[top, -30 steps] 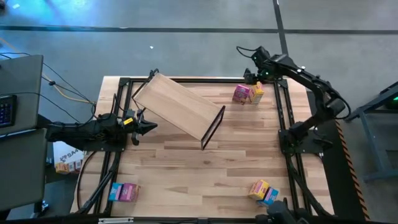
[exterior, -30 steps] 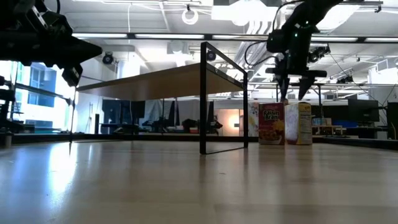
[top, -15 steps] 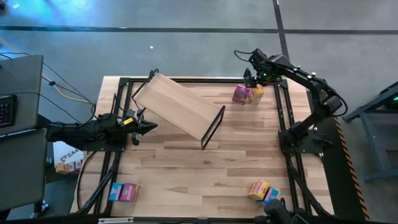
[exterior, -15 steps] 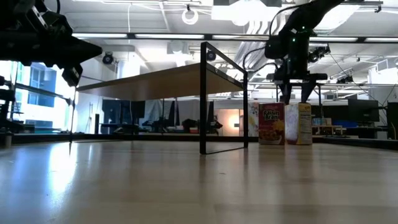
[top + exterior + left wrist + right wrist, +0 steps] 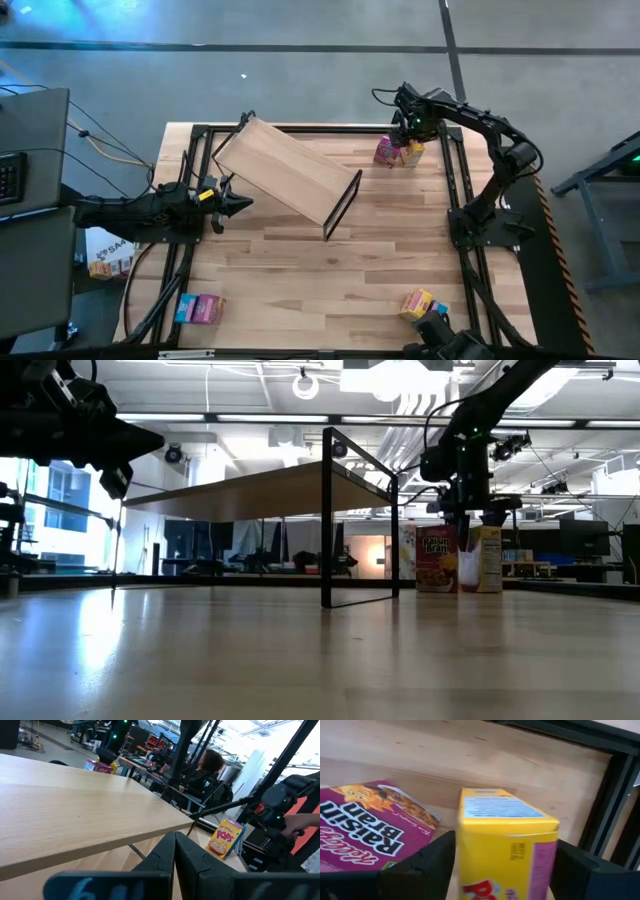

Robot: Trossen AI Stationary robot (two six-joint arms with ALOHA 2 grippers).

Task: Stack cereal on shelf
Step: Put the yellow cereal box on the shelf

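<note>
The shelf (image 5: pixel 285 170), a light plywood board on a black wire frame, stands slantwise on its frame legs at the table's far left. A magenta cereal box (image 5: pixel 387 152) and a yellow cereal box (image 5: pixel 412 152) stand upright side by side at the far right. My right gripper (image 5: pixel 408 135) points down over the yellow box (image 5: pixel 505 845). It is open, with one finger (image 5: pixel 420 867) on each side of the yellow box; whether they touch it I cannot tell. My left gripper (image 5: pixel 235 203) waits shut beside the shelf's near edge.
A blue and a pink box (image 5: pixel 200 308) lie at the near left corner. A yellow and a blue box (image 5: pixel 420 305) sit at the near right corner, also seen from the left wrist (image 5: pixel 225 837). Black frame rails (image 5: pixel 455 170) run along the table's sides. People sit beyond the table (image 5: pixel 212 762).
My right gripper has come down from above the two far-right boxes and shifted slightly toward the table's left. Its open fingers now stand on either side of the yellow box's top. The boxes have stayed where they were.
</note>
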